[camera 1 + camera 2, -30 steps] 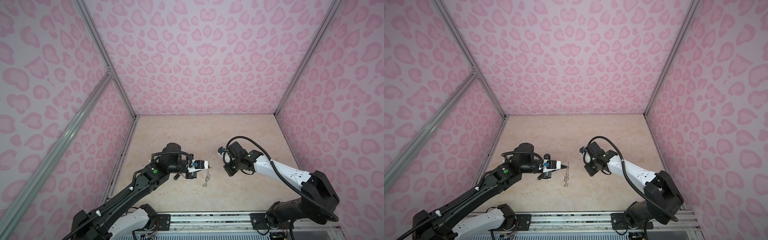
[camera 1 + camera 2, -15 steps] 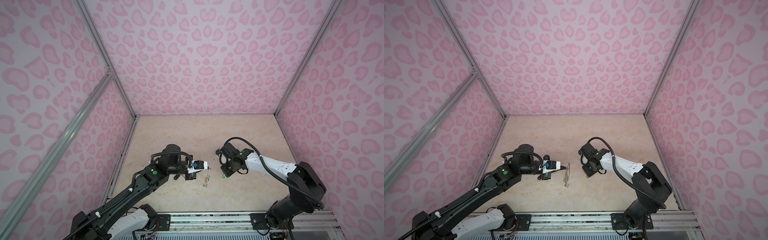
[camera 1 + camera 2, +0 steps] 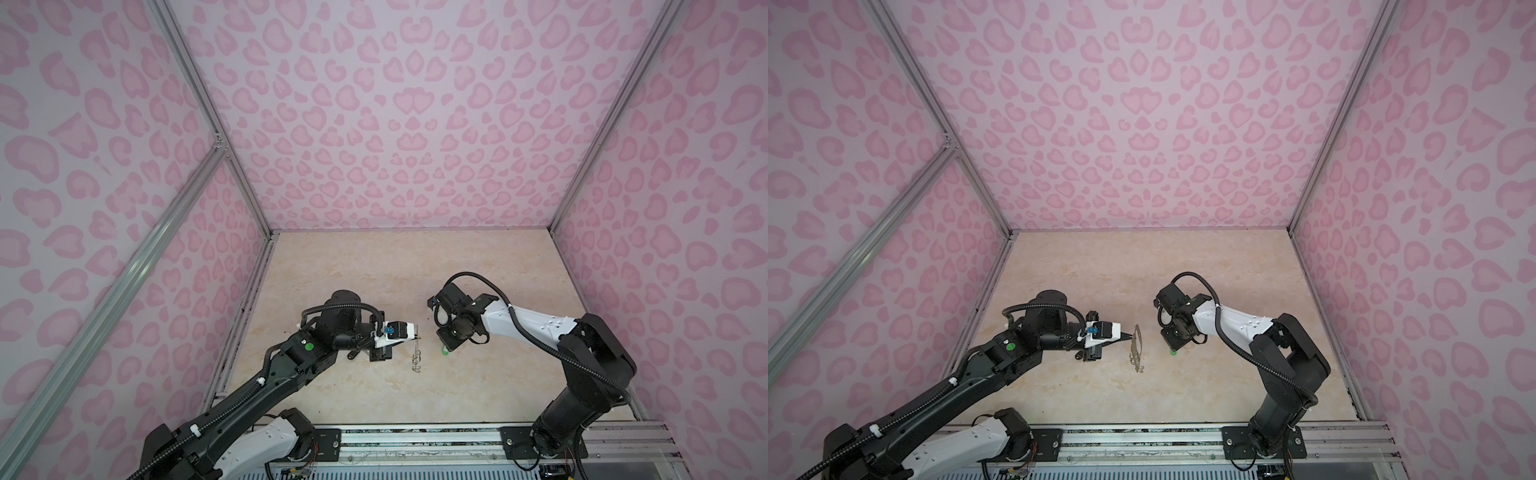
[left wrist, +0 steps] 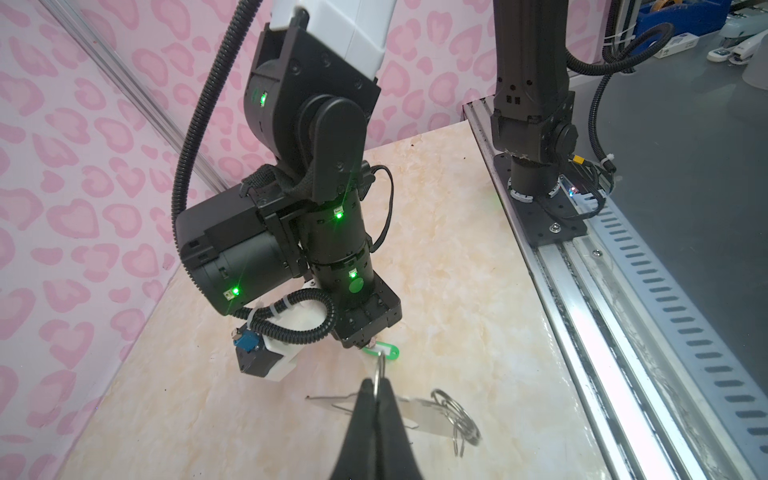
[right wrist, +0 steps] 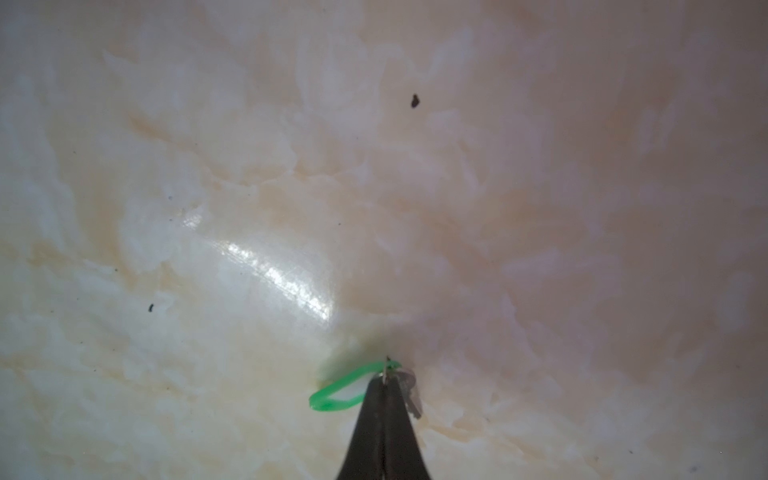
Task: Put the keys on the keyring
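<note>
left fingers [image 4: 360, 419] pinch keyring [image 4: 420, 412] wire ring | right fingers [image 5: 370, 419] pinch green-tag key [image 5: 353, 387], tag beside tips

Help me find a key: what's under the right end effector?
A green oval plastic tag and small silver metal key; the right end effector hides where they join.

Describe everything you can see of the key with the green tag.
The green-tagged key is a small silver metal key, blurred here, joined by a thin wire ring to an oval green plastic tag with a pale centre. The tag seems to rest on the marbled table. The right gripper is shut on the ring, where key and tag meet.
</note>
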Controlling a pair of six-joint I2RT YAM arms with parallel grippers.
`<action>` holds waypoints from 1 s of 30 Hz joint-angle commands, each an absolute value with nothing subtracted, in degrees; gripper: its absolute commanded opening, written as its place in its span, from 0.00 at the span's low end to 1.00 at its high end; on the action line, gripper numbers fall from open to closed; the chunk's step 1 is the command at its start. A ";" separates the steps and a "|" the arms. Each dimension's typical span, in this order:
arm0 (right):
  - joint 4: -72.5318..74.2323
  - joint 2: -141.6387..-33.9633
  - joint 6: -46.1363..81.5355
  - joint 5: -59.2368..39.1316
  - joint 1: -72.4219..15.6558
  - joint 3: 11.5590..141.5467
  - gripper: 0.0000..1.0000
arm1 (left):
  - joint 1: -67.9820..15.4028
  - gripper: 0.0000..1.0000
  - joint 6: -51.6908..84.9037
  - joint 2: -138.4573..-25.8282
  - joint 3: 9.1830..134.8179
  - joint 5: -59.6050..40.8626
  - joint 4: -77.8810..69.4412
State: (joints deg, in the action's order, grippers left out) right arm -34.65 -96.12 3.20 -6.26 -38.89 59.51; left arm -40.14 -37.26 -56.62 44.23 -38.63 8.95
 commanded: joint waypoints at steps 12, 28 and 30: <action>-34.86 -95.80 1.14 -4.07 -38.75 59.96 0.24 | -40.08 0.03 -36.65 -56.36 43.96 -38.37 6.88; -34.90 -98.56 -6.63 -5.00 -38.02 61.17 0.25 | -40.08 0.03 -36.83 -55.75 43.51 -37.79 7.30; -34.71 -99.03 -7.00 -5.25 -37.88 61.34 0.25 | -40.08 0.03 -36.83 -55.81 43.60 -37.71 7.36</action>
State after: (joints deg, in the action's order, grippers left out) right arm -34.13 -98.35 -5.50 -4.64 -38.06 61.01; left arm -40.12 -36.49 -56.05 43.75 -37.47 9.04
